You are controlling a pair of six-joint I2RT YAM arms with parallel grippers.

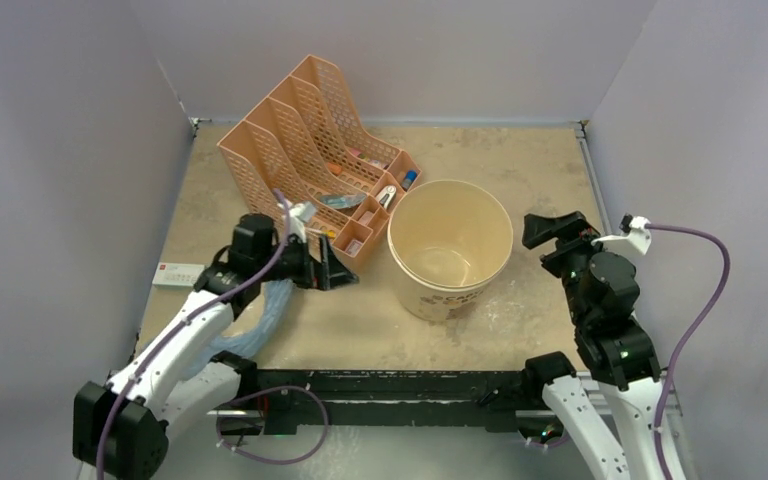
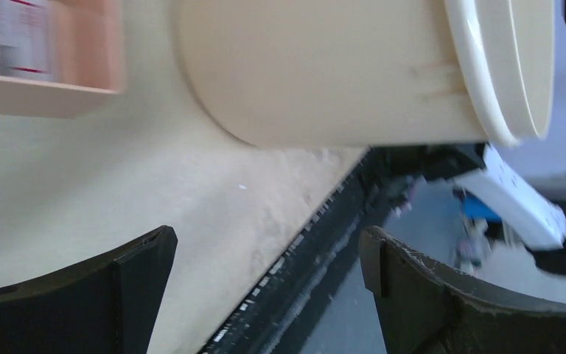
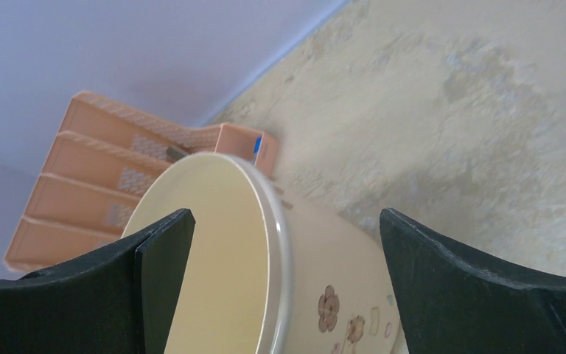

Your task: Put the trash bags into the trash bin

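While spread fingers (image 1: pixel 339 268) flank trash bin (image 1: pixel 438 298) | trash bag (image 1: pixel 265 315) seemingly near table edge (image 1: pixel 360 366)

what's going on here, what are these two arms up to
Two robot arms are set up to put a trash bag into a bin, and nothing has been picked up yet. The left gripper and right gripper sit on either side of the cream trash bin, fingers open and empty. The bin looks empty inside. The light-blue trash bag lies limp on the table, partly under the left arm. An orange mesh organizer stands behind the bin.
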